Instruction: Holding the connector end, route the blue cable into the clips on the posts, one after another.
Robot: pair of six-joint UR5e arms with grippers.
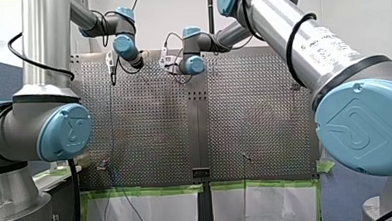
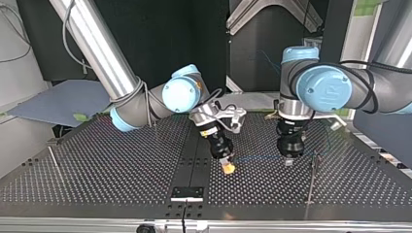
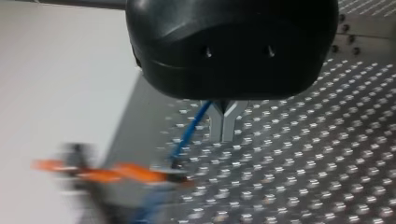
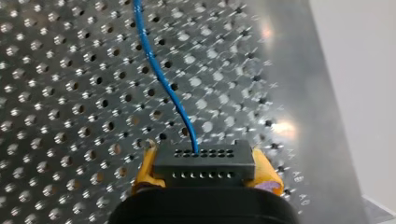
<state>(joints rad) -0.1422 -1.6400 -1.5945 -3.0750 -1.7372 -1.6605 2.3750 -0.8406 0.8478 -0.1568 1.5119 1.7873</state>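
In the right wrist view, a black connector (image 4: 204, 167) with rows of holes sits between yellow pads (image 4: 265, 175); my right gripper (image 2: 227, 168) is shut on it. The blue cable (image 4: 163, 79) leaves the connector and runs over the perforated plate. In the left wrist view, my left gripper (image 3: 224, 125) has its metal fingers pressed together, with the blue cable (image 3: 190, 129) coming out from between them. In the top view my left gripper (image 2: 289, 159) stands low over the table, a short way to the right of my right gripper. A thin post (image 2: 312, 174) rises just beside it.
Another thin post (image 2: 53, 158) stands at the top view's far left. In the front view, a short post (image 1: 244, 158) and a small clip (image 1: 104, 165) sit near the table's near edge. Green tape (image 1: 142, 191) lines that edge. A black bracket (image 2: 187, 193) sits at the plate seam.
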